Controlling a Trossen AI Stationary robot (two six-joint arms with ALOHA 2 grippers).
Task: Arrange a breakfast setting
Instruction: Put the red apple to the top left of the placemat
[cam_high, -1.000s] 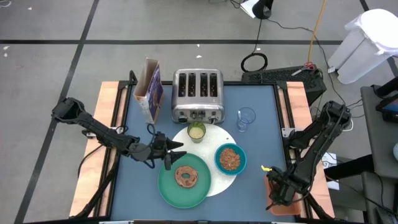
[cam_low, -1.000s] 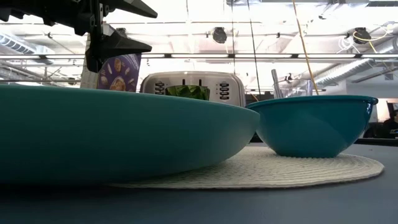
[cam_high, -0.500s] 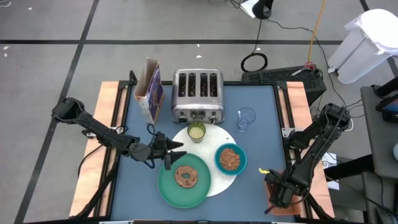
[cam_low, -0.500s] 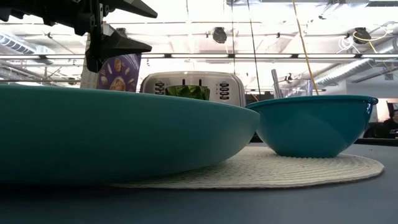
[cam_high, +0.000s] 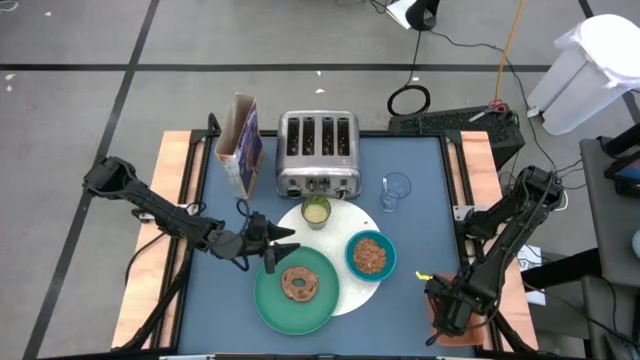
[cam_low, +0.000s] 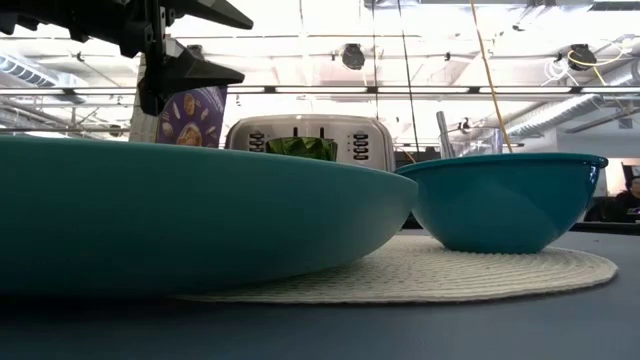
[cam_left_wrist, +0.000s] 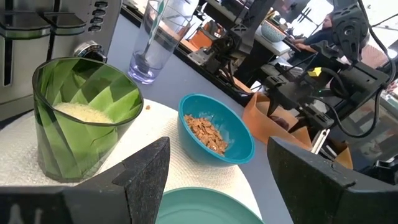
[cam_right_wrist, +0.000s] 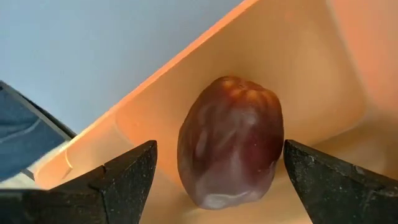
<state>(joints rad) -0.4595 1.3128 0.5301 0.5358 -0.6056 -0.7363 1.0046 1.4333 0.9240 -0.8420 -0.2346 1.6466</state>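
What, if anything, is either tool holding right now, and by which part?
Nothing is held. The right tool stands open around the dark red fruit in the orange bin, not gripping it; the left tool is open and empty.

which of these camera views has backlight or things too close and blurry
Low view: bright ceiling backlight silhouettes the left end effector; the green plate looms close and soft. Right wrist view: the dark red fruit fills the centre of the frame with glare on its skin.

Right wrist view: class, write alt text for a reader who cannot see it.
A dark red fruit lies in an orange bin, framed between the open fingers of the right gripper, which do not touch it. Blue table shows beyond the bin's rim.
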